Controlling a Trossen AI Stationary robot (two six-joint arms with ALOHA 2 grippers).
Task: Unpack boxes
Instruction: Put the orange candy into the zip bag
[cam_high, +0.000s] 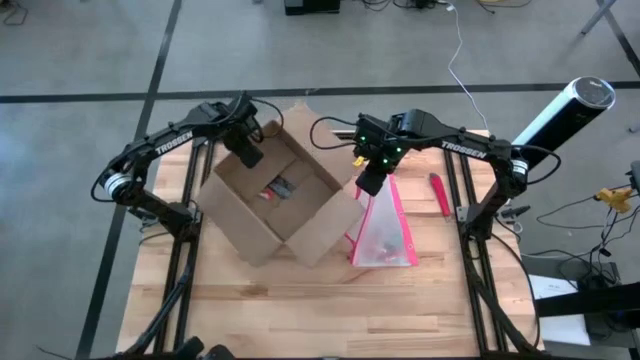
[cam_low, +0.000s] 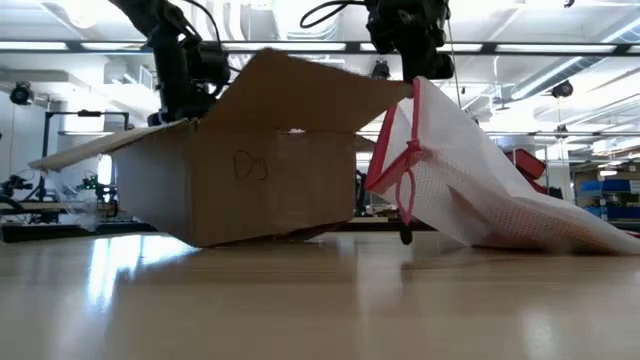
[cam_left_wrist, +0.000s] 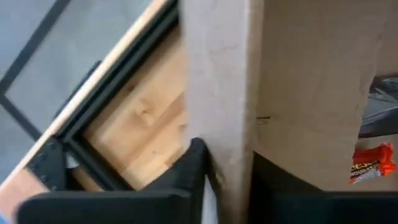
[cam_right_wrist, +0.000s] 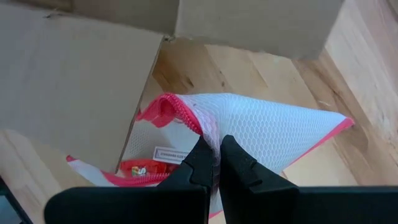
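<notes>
Cardboard box (cam_high: 272, 200) sits open on the left-centre of the wooden table (cam_high: 300, 310), turned at an angle with its flaps spread outward. Inside, on the box floor, lie a few small items: a dark wrapper and an orange-red candy packet (cam_left_wrist: 371, 164), seen past the wall in the left wrist view. The left gripper (cam_high: 246, 148) is at the box's far wall, one finger outside and one inside, jaws narrowed onto the cardboard edge. Just right of the box, touching its right flap, stands a white mesh zip pouch (cam_high: 383, 228) with pink edging, lifted at its top so that it forms a tent while its lower end rests on the table. Red-wrapped items and a white label show through the mesh. The right gripper (cam_right_wrist: 216, 163) pinches the pouch's top, fingers nearly closed. Farther right, a red tool (cam_high: 439, 194) lies on the table, apart from the pouch.
</notes>
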